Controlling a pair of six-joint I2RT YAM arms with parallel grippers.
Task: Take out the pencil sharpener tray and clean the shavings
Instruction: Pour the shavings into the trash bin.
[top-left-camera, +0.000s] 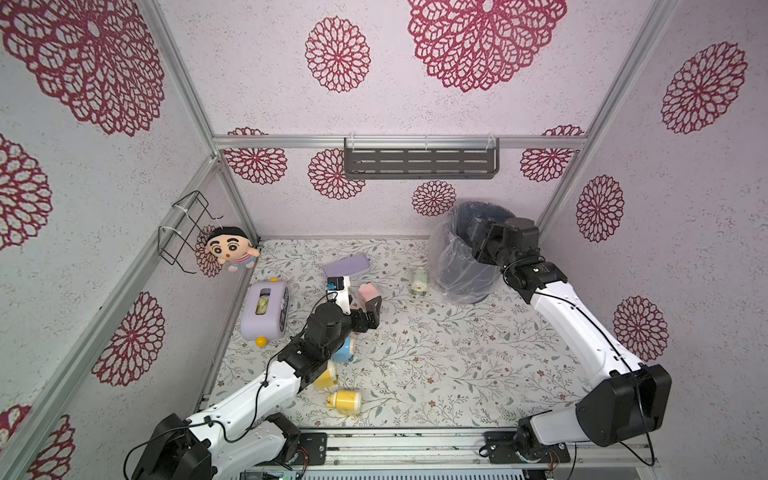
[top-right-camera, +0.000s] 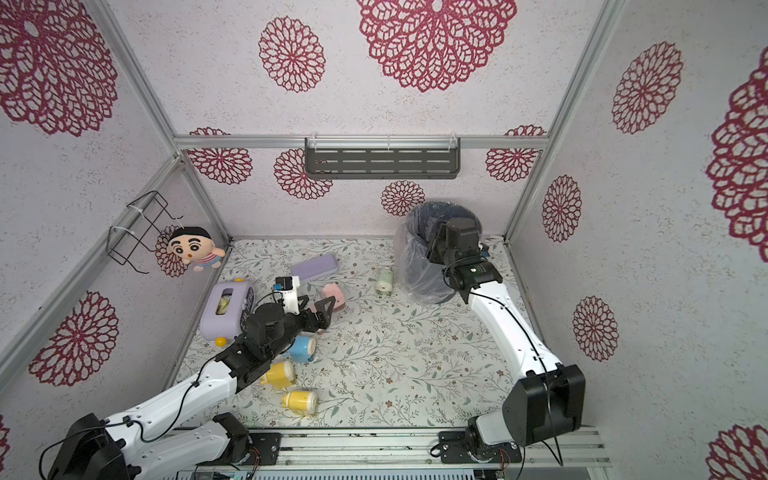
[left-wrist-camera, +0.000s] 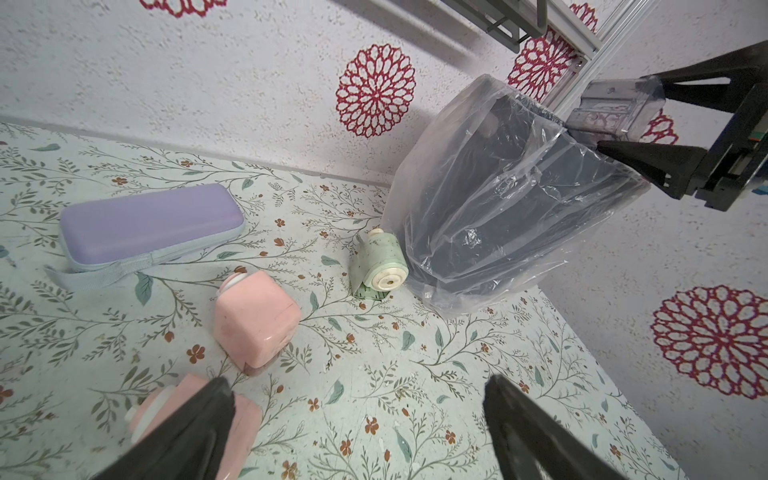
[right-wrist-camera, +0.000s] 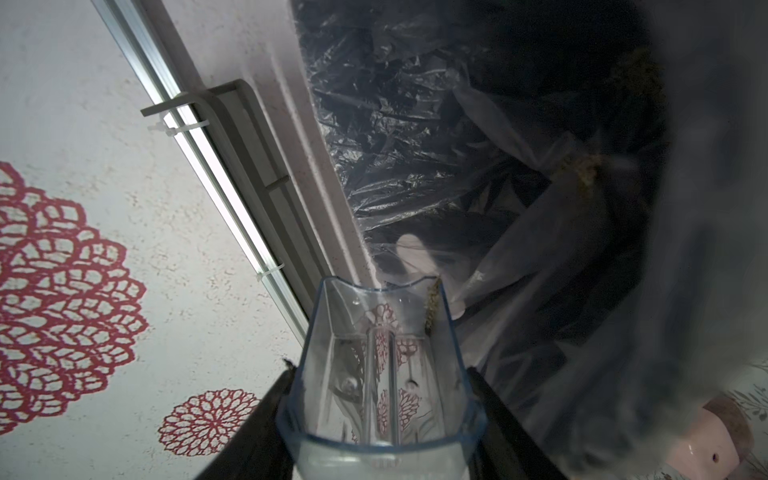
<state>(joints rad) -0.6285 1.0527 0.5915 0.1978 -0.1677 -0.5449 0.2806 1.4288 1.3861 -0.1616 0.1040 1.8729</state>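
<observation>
Floral-papered cell, leaf-print tabletop (top-left-camera: 457, 374). Right gripper (right-wrist-camera: 382, 399) is clenched on the tray (right-wrist-camera: 386, 365). Clear bluish plastic, one finger on each side wall, open mouth pointing away from the jaws and into the bin (left-wrist-camera: 498, 187).

Just past the fingertips, a thin streak of shavings (right-wrist-camera: 433, 305) clings to the tray's inner wall near the lip. Rest of the tray looks bare. Further out, tan clumps sit on the bag liner (right-wrist-camera: 584, 172) inside the bin, so I'd judge most is already dumped.

Step in hand: finish emptying.
- Keep the squeeze firm, since the walls look slick.
- Tip the mouth steeper down.
- Give short, gentle shakes or a light tap to drop that stuck streak.
- Keep the lip inside the bin's rim so crumbs don't land on the tabletop.
- Watch the loose liner, which could snag the tray's edge.

Left gripper (left-wrist-camera: 357, 419) is released, jaws spread wide, well above the tabletop and well apart from the bin. Pink sharpener (left-wrist-camera: 255, 320) lies just ahead of it. Green sharpener (left-wrist-camera: 378, 270) lies near the bin's foot. Cannot tell which sharpener the tray belongs to.
</observation>
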